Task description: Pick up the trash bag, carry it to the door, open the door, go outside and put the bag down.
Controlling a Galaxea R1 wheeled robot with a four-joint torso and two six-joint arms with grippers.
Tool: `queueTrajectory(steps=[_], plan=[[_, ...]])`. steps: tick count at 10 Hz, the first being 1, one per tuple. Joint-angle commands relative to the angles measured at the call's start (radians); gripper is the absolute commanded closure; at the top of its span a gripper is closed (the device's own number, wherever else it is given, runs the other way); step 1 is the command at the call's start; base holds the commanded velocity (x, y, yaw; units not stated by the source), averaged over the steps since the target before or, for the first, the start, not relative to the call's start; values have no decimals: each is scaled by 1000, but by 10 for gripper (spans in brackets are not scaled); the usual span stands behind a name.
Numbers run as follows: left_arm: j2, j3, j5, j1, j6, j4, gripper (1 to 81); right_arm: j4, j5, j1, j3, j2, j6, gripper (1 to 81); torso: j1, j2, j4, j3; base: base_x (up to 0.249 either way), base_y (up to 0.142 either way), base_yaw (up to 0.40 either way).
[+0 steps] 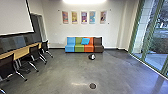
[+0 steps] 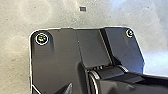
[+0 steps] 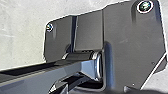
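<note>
1. Lying on the far floor (image 1: pixel 62 71), near the sofa (image 1: pixel 70 48), is probably the trash bag (image 1: pixel 91 57).
2. It looks light, soft, perhaps slippery; best gripped at a gathered neck.
3. Each end effector's opening and hold: cannot tell.

L wrist | grey flr (image 2: pixel 15 57) | sm. dk rect. patch (image 2: pixel 83 9) on it, prob. flat | robot's dk plate (image 2: pixel 56 60)

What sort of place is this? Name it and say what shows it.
Probably a meeting room or lounge in an office building: a long table with chairs along it, what looks like a projection screen above, and a sofa in coloured sections against the far wall.
</note>
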Motion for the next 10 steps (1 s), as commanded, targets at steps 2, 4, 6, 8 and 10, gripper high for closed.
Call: queueTrajectory(steps=[2,4,6,8,10], plan=[[-7,6,44,-63,4,8,10,3,-57,57,-142,92,-2,10,0,0,0,0,0,0,0],[-5,6,44,-63,4,8,10,6,-55,74,-243,152,-2,10,0,0,0,0,98,0,0],[-2,8,44,-63,4,8,10,8,-55,82,-333,190,-1,10,0,-1,0,0,143,0,0],[0,6,42,-63,4,8,10,6,-54,91,-347,190,-1,10,0,-1,0,0,160,0,0],[0,6,42,-63,4,8,10,6,-54,134,-352,189,-1,10,1,0,0,0,158,0,0]])
